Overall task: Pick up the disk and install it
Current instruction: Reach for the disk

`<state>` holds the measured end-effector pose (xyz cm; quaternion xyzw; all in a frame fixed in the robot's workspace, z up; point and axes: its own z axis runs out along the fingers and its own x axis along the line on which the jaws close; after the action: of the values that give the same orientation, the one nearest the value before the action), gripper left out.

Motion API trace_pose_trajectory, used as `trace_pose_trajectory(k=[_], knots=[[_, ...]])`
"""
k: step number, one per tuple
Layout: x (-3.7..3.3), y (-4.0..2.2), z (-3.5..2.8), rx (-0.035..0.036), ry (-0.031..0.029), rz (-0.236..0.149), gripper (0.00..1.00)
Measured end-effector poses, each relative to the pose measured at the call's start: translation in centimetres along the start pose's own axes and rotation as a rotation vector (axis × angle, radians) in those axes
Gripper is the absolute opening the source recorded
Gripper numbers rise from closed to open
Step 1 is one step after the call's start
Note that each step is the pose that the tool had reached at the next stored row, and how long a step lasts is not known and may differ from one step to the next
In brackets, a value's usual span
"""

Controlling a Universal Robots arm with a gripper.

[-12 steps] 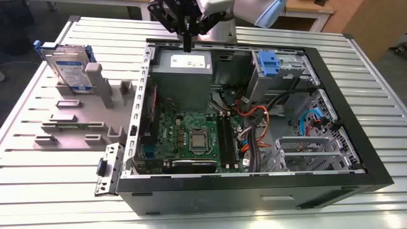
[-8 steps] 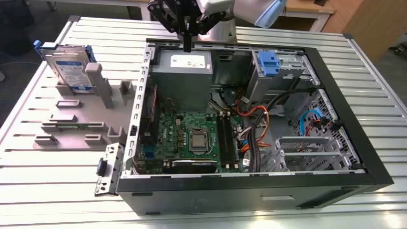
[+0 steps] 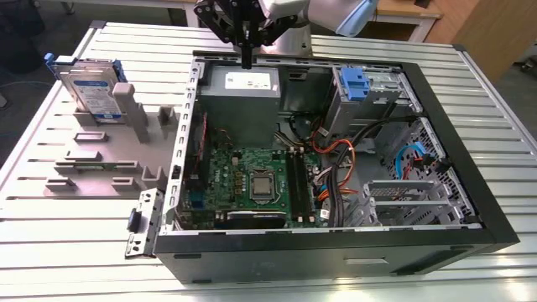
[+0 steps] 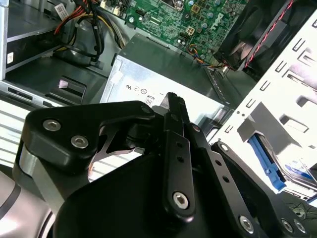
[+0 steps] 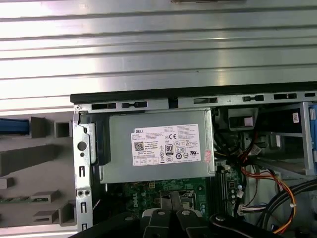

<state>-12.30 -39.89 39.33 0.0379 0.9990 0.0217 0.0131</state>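
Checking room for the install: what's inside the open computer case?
A grey power supply, green motherboard, cables and a metal cage with a blue latch. The cage's walls hide its inside. The disk stands outside, in a grey rack.

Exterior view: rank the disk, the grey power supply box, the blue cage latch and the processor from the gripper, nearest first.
1. Grey power supply box, right beneath the gripper.
2. Blue cage latch, toward the exterior view's right.
3. Disk, standing in the fixture at the exterior view's left, and processor, on the motherboard: too close to call.
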Motion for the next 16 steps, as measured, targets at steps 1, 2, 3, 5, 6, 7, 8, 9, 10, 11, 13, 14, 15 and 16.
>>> trace_pose_trajectory(k=[1, 2, 3, 5, 6, 7, 8, 9, 10, 11, 13, 14, 15, 16], knots=[[0.06, -0.01, 0.00, 0.0000, 0.0000, 0.000, 0.11], [0.16, -0.02, 0.00, -0.0001, -0.0001, 0.000, 0.11], [0.29, -0.03, -0.01, 0.0001, 0.0000, 0.000, 0.11], [0.56, -0.05, -0.01, 0.0000, 0.0000, 0.000, 0.11], [0.70, -0.06, -0.01, 0.0000, 0.0000, 0.000, 0.11], [0.84, -0.07, -0.01, 0.0000, 0.0000, 0.000, 0.11], [0.97, -0.07, 0.00, 0.0000, 0.0000, 0.000, 0.11], [1.07, -0.08, 0.00, -0.0001, -0.0001, 0.000, 0.11], [1.15, -0.09, 0.00, -0.0001, -0.0001, 0.000, 0.11], [1.23, -0.09, 0.00, -0.0001, -0.0001, 0.000, 0.11], [1.38, -0.09, -0.01, 0.0001, 0.0001, 0.000, 0.11], [1.46, -0.07, -0.01, 0.0002, 0.0001, 0.000, 0.11], [1.55, -0.05, 0.00, 0.0001, 0.0001, 0.000, 0.11], [1.64, -0.03, 0.00, 0.0000, 0.0000, 0.000, 0.11]])
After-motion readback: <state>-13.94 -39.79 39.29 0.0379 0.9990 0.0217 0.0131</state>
